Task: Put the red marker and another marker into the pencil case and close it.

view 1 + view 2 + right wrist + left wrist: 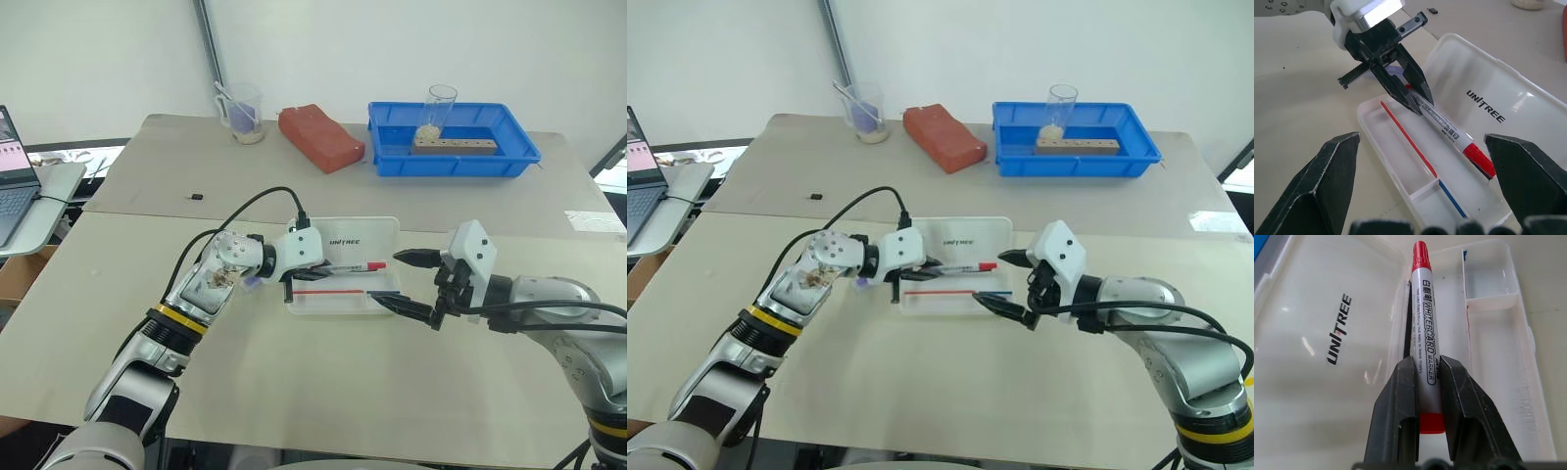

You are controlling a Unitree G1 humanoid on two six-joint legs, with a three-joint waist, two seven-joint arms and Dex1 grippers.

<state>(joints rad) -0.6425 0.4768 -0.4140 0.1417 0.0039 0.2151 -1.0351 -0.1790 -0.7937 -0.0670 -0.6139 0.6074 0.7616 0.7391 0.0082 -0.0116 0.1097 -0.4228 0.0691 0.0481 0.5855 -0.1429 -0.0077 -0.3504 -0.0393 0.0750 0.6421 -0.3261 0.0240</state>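
My left claw (312, 269) grasping red marker (355, 265) over open pencil case (343, 294); right claw (411, 284) released. Risk: marker lands across hinge, blocks lid.

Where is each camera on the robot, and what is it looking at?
Left eye view: on the head, looking down at the table; both arms show.
Right eye view: beside it, same scene.
Left wrist view: on the left arm, looking along the left gripper, shut on the red marker.
Right wrist view: on the right arm, looking past the open right gripper.
Shared: every view shows the open pencil case and the marker.
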